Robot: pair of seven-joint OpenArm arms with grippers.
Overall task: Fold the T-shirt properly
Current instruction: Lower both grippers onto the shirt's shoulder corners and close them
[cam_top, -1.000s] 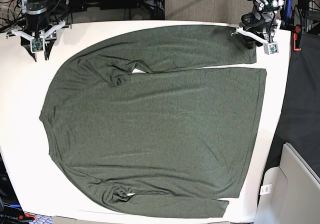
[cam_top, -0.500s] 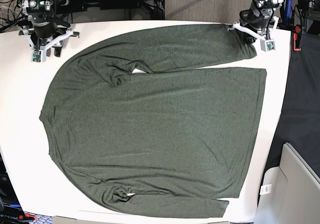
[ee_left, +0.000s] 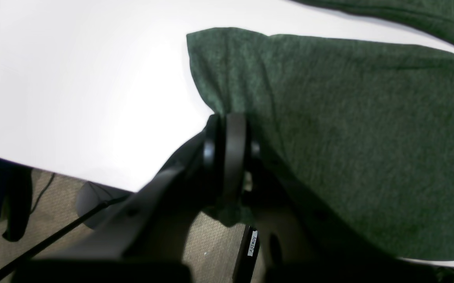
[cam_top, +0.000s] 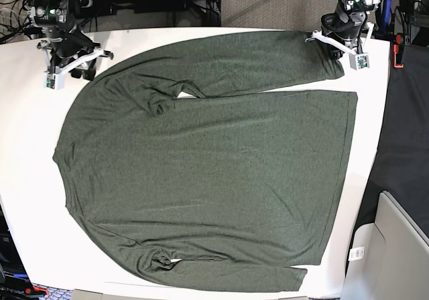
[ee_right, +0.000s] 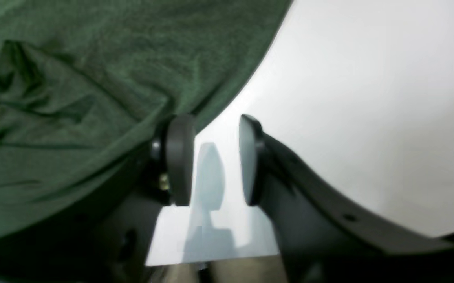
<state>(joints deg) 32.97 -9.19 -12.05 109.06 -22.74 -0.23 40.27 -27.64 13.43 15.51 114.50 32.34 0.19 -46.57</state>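
One T-shirt point(cam_top: 208, 159), two grippers: left point(ee_left: 229, 157) pinching it, right point(ee_right: 211, 161) parted

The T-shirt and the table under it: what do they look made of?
T-shirt: thin soft knit, probably jersey; heathered olive flecks, limp wrinkles near the armpit. Table: smooth hard white surface, likely laminate or painted board; it shows glare in the left wrist view.
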